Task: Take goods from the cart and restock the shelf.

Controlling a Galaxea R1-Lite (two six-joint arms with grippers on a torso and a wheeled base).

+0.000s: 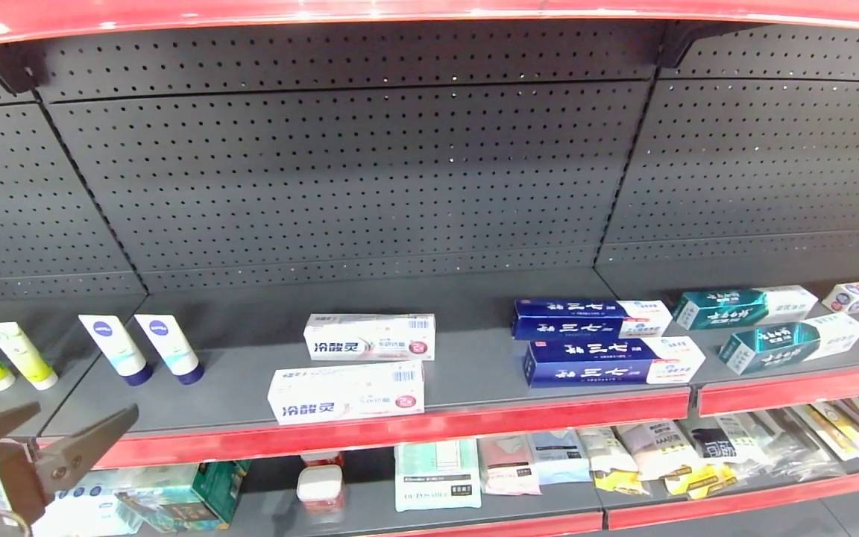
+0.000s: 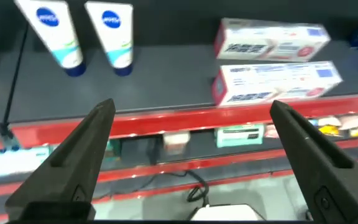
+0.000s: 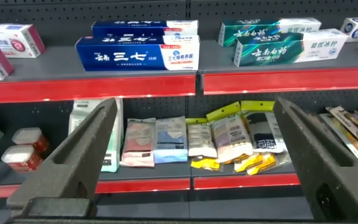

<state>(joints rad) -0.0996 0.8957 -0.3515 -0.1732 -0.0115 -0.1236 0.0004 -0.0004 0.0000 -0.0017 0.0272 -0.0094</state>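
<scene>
Left gripper [image 1: 86, 412] hangs low by the left end of the shelf [image 1: 250, 350], just before its red front edge. Its 2 fingers are spread wide and nothing is between them. Right gripper [image 3: 196, 102] is spread wide as well and is empty. It faces the shelf front, where the flat packets [image 1: 556, 455] of the lower board lie.

The goods lie on the upper board. Near the middle are 2 white toothpaste boxes [image 1: 346, 391], one behind the other. To their right are 2 blue toothpaste boxes [image 1: 612, 362], then 2 green toothpaste boxes [image 1: 787, 343]. Further left stand 2 white tubes with blue caps [image 1: 168, 347], cap down, and beside them yellow-green tubes [image 1: 19, 354].
</scene>
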